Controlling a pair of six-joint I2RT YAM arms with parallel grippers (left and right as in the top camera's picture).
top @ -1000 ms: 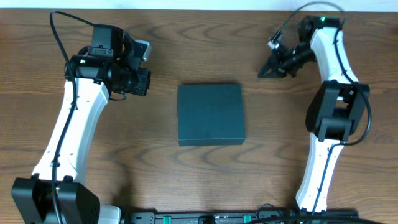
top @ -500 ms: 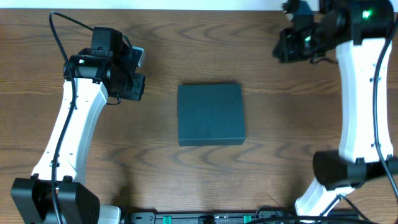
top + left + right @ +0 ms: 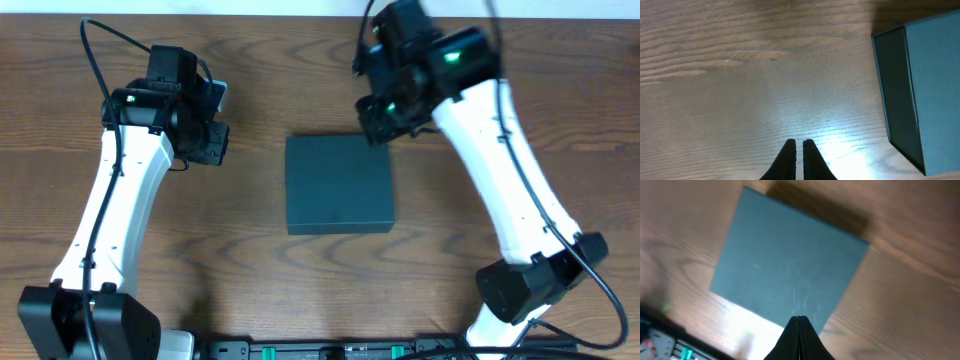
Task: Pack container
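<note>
Packing is judged hardly begun: the dark teal-grey matte rectangular cardboard box (image 3: 338,184) is seen closed at the middle of the wooden table (image 3: 250,285). The left gripper (image 3: 799,149) and right gripper (image 3: 798,321) are pressed together, empty — opening and filling are left.

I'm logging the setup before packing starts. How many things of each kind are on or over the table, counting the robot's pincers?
Teal-grey box: 1
Pincers: 2 (left pincer, right pincer), both shut and empty
Total: 3
</note>
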